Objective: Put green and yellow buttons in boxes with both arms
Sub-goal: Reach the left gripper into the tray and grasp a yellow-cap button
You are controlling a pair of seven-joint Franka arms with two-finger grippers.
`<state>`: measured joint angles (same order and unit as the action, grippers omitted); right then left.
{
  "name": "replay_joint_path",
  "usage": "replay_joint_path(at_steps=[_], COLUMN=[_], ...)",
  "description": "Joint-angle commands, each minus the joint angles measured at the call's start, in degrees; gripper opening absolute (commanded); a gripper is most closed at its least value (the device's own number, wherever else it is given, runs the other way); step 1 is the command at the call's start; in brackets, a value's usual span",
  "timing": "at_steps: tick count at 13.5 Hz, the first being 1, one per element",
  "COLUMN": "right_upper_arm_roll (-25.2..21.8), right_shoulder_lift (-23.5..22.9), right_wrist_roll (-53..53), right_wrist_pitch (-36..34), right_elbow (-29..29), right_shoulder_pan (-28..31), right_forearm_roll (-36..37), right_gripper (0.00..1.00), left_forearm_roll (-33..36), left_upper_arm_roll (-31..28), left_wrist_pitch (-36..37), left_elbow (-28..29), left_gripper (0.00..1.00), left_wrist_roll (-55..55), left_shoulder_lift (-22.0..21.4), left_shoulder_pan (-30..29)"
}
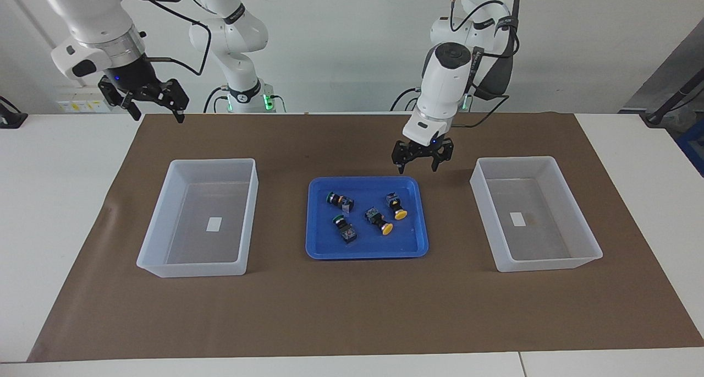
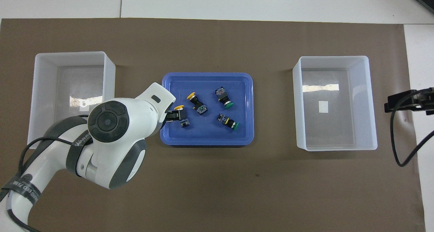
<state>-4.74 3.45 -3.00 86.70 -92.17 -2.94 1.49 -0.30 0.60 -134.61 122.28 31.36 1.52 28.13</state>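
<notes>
Two green buttons [image 1: 334,199] [image 1: 342,225] and two yellow buttons [image 1: 397,207] [image 1: 380,223] lie on their sides in a shallow blue tray [image 1: 366,253]. In the overhead view the greens [image 2: 224,98] [image 2: 229,121] lie toward the right arm's end of the tray and the yellows [image 2: 181,115] [image 2: 196,103] toward the left arm's. My left gripper [image 1: 422,161] is open and empty in the air over the tray's corner, beside a yellow button in the overhead view [image 2: 174,115]. My right gripper [image 1: 154,106] is open, raised and waiting. Both boxes [image 1: 213,161] [image 1: 514,159] hold only a label.
The tray [image 2: 206,142] sits mid-mat between the two boxes [image 2: 73,53] [image 2: 332,57]. A brown mat [image 1: 352,311] covers most of the white table. The right gripper [image 2: 407,101] hangs over the mat's edge at the right arm's end, past its box.
</notes>
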Motion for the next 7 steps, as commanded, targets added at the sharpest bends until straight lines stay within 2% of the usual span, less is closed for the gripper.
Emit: replay_joint_path(at_steps=[1, 3, 6, 7], right_upper_arm_roll=[0.52, 0.61, 0.61, 0.61], right_shoulder_lift=[1.65, 1.65, 1.73, 2.52], right_wrist_roll=[-0.61, -0.61, -0.52, -0.52], right_wrist_pitch=[0.58, 0.67, 0.58, 0.67], right_elbow=[-1.87, -1.87, -2.22, -3.44], right_shoulder_pan=[-0.05, -0.14, -0.40, -0.40], right_forearm_roll=[0.09, 0.09, -0.26, -0.70], right_gripper=[1.00, 1.00, 1.00, 1.00], left_forearm_roll=[0.65, 0.65, 0.65, 0.65], left_upper_arm_roll=[-0.52, -0.52, -0.52, -0.52], left_wrist_pitch=[-5.55, -11.43, -13.99, -16.88], left_elbow=[1.56, 1.56, 1.30, 1.47], left_gripper=[1.00, 1.00, 1.00, 1.00], left_wrist_roll=[1.16, 3.00, 6.68, 8.44], left_shoulder_lift=[3.21, 7.79, 10.08, 11.48], left_shoulder_pan=[0.69, 2.27, 2.45, 2.54])
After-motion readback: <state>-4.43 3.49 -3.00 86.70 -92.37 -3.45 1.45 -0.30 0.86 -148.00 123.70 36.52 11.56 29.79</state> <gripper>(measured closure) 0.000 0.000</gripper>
